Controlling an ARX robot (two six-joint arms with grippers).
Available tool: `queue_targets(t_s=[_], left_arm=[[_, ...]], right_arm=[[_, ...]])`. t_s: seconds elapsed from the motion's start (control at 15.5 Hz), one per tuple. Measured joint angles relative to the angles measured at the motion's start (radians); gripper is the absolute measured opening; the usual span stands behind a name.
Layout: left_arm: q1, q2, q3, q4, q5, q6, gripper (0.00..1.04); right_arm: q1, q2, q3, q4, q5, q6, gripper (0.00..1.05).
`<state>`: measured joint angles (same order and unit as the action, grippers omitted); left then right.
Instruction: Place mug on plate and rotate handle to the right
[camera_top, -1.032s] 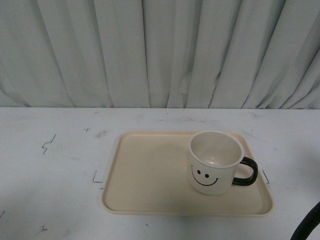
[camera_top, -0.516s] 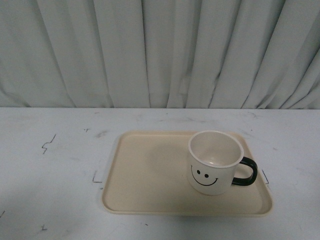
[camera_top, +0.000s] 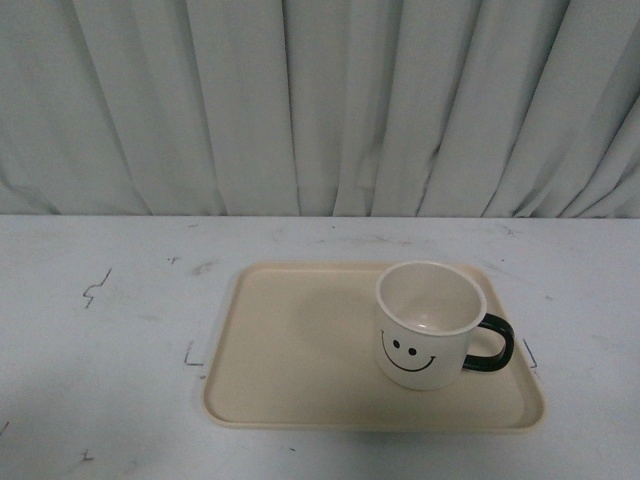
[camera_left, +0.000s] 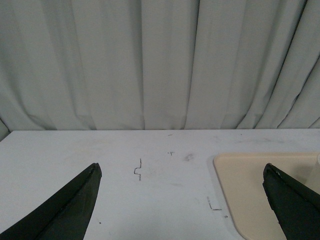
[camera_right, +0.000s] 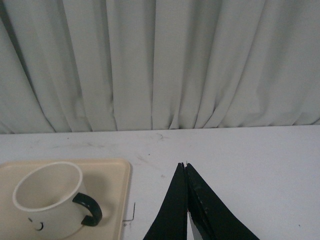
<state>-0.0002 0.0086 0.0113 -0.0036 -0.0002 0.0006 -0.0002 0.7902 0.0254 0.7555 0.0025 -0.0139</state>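
Note:
The cream mug (camera_top: 428, 322) with a black smiley face stands upright on the right part of the beige plate (camera_top: 290, 350). Its dark handle (camera_top: 494, 344) points right in the front view. Neither arm shows in the front view. In the right wrist view the mug (camera_right: 50, 199) and its handle (camera_right: 89, 209) sit on the plate (camera_right: 112, 172), off to one side of my right gripper (camera_right: 185, 165), which is shut on nothing. My left gripper (camera_left: 182, 172) is open over bare table, with the plate (camera_left: 247, 192) near one finger.
The white table (camera_top: 100, 330) carries small black corner marks (camera_top: 192, 357) beside the plate. A pleated pale curtain (camera_top: 320, 100) hangs behind the table's far edge.
A dark piece of the right arm at the bottom right corner of the front view one second ago has gone out of view. The mug and plate have not moved.

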Motion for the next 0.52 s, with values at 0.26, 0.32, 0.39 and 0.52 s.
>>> queue_targets(t_s=[0.26,0.32,0.39,0.52], left_arm=[[0.000,0.000,0.000,0.000,0.000,0.000,0.98],[0.000,0.000,0.000,0.000,0.000,0.000,0.98],[0.000,0.000,0.000,0.000,0.000,0.000,0.98],[0.000,0.000,0.000,0.000,0.000,0.000,0.98]], right_arm=[[0.000,-0.090,-0.012,-0.081,0.000,0.000,0.02],[0.000,-0.142,-0.013,-0.125,0.000,0.000,0.02],[0.000,-0.191,-0.014,-0.168,0.000,0.000,0.02],[0.000,-0.472,-0.014,-0.436,0.000,0.000,0.02]])
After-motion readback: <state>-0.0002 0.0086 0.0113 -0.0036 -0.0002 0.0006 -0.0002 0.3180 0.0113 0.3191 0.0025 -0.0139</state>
